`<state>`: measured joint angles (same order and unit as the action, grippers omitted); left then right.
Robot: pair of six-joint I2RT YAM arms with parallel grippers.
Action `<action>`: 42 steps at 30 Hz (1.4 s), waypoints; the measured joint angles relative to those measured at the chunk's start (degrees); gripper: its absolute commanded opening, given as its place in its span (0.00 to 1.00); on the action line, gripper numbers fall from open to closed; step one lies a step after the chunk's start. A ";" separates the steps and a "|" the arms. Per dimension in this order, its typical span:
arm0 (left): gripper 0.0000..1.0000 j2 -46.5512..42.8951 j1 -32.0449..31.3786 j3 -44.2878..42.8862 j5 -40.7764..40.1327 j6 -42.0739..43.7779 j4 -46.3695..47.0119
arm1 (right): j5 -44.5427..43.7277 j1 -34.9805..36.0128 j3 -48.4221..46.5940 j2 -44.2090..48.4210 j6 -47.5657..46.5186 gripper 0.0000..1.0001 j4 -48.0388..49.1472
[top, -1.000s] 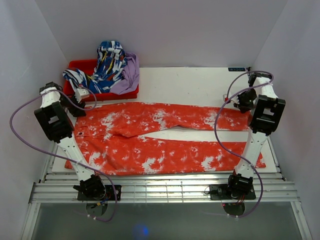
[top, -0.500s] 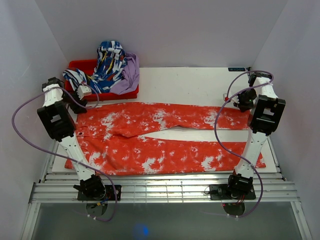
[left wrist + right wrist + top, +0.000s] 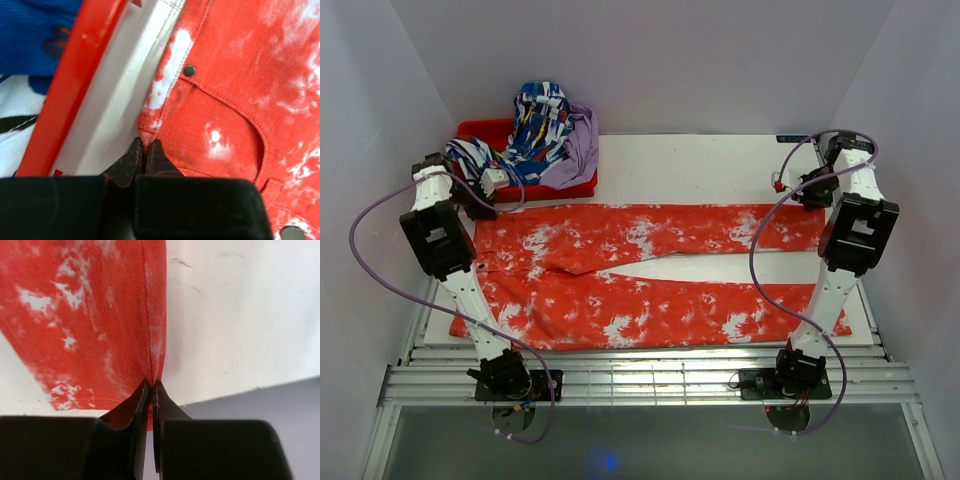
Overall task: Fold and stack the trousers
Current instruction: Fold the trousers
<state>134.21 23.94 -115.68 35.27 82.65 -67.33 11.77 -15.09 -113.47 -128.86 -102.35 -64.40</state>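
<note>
The orange-red tie-dye trousers [image 3: 640,270] lie flat across the white board, waistband at the left and both legs running right. My left gripper [image 3: 478,208] is at the waistband's far corner beside the red bin. In the left wrist view it [image 3: 144,147] is shut on that corner of the trousers [image 3: 235,90], close to a rivet and a pocket seam. My right gripper [image 3: 812,203] is at the far leg's hem. The right wrist view shows it [image 3: 151,385] shut on the side seam of the trousers [image 3: 100,315], just above the hem.
A red bin [image 3: 485,130] at the back left holds a blue-and-white garment [image 3: 535,125] and a purple one [image 3: 582,145]; its rim [image 3: 75,85] runs right beside my left fingers. Bare white board [image 3: 700,165] lies behind the trousers. Metal rails [image 3: 650,375] line the near edge, and walls stand close on both sides.
My left gripper moved a little farther back and shut on the waistband corner. My right arm drew slightly back and up, pulling the far leg straighter.
</note>
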 measured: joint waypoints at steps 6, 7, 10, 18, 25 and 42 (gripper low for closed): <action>0.00 -6.25 1.95 5.88 3.19 -4.33 5.18 | 4.35 -1.51 0.07 6.43 2.95 0.08 2.93; 0.00 -8.66 2.32 8.68 3.61 -5.22 7.48 | 5.33 -1.88 0.57 7.67 3.28 0.08 3.61; 0.00 -15.93 3.02 16.41 4.59 -7.10 13.70 | 7.39 -2.97 3.21 11.67 3.80 0.08 4.85; 0.00 -21.79 2.91 20.09 8.09 -15.65 27.28 | 9.97 -4.76 5.62 14.01 6.01 0.08 7.85; 0.00 -21.55 2.16 19.45 9.05 -26.80 40.76 | 12.68 -4.72 3.06 12.22 9.86 0.08 10.93; 0.00 -30.45 5.20 31.98 14.38 -27.32 52.54 | 16.11 -9.81 22.10 38.80 5.51 0.08 12.92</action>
<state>103.77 29.15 -83.70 49.65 55.33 -14.79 27.88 -24.91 -91.37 -90.06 -96.84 -51.48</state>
